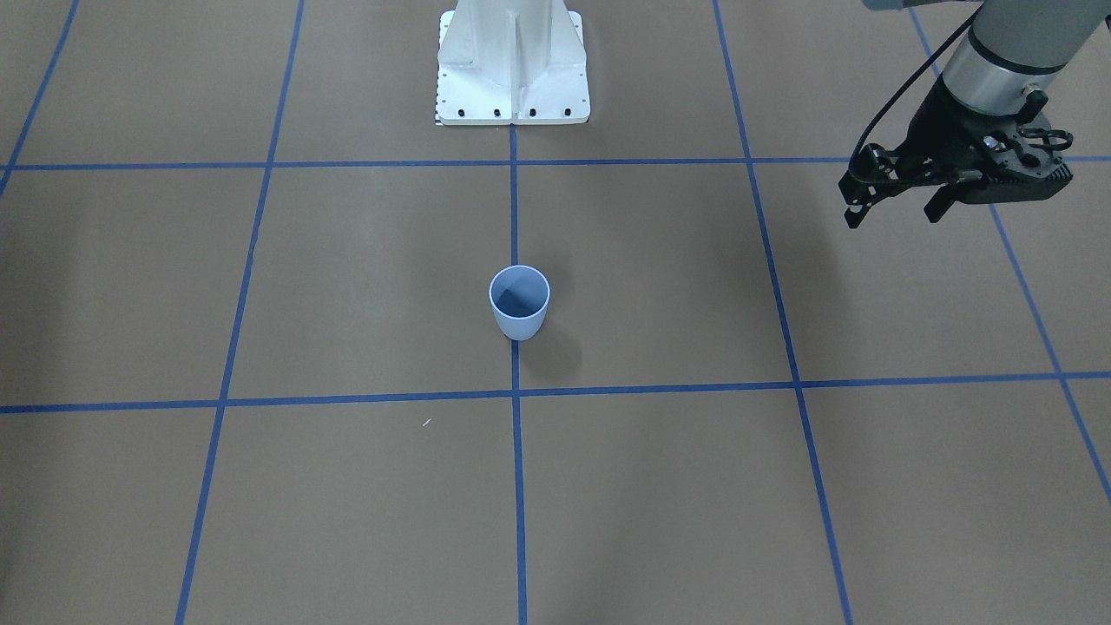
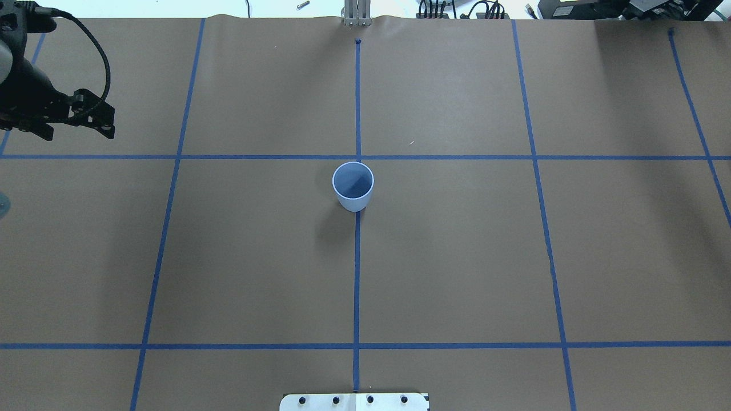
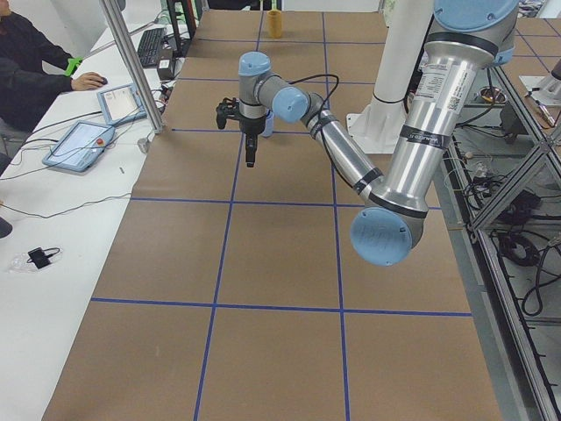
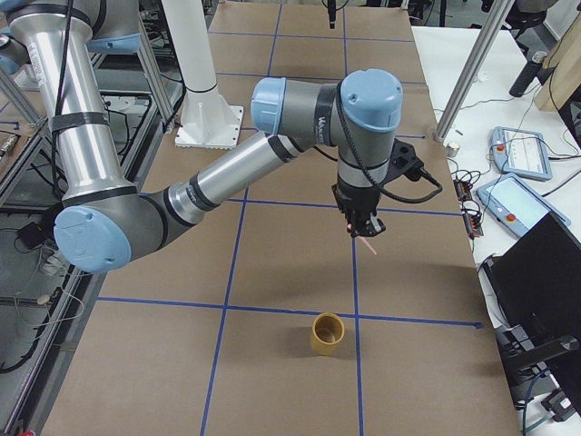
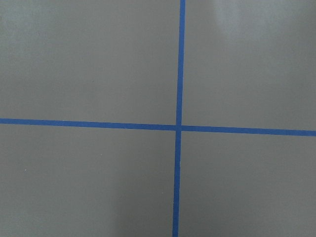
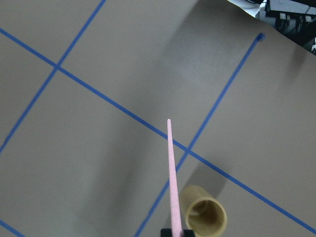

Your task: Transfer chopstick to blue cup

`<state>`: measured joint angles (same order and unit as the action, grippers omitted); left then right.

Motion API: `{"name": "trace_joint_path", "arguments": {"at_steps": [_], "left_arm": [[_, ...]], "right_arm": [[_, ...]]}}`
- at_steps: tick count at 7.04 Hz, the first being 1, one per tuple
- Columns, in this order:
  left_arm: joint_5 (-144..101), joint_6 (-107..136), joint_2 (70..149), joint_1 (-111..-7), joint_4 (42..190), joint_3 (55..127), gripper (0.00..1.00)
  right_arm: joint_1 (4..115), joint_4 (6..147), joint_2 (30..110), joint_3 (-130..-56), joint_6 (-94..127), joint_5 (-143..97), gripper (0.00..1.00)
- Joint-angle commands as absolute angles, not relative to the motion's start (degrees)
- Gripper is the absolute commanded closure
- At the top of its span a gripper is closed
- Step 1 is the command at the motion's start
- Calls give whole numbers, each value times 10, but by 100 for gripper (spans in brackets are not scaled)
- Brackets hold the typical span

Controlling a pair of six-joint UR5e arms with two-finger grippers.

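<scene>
Chopstick [image 6: 171,173] sits pinched in the right gripper [image 6: 173,232], pointing outward.

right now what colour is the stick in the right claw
Pale pink; the chopstick in the right claw shows best in the right wrist view.

Soft, even overhead light fills all views. The blue cup [image 1: 519,304] throws a faint shadow to its lower right in the front-facing view. The overhead view's top edge is overexposed.
</scene>
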<state>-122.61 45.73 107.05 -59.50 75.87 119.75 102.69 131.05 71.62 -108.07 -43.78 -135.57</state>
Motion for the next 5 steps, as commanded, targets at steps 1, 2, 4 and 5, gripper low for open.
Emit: {"name": "trace_joint_path", "arguments": {"at_steps": [1,2,4,5], "left_arm": [[-1231,457,1070,-596,760,1192,2],[-1231,457,1071,-596,761,1188,2],[-1231,456,1071,-605,763,1180,2],[-1233,455,1071,-622,763,1175,2]], "right_arm": [[909,1310,671,-1149,-227,-1373,100],[850,1292,657,-1183,-116,-1370,100],[741,1177,644,-1194,82,-1381,100],[693,1134,634,-1194,151,-1377,100]]}}
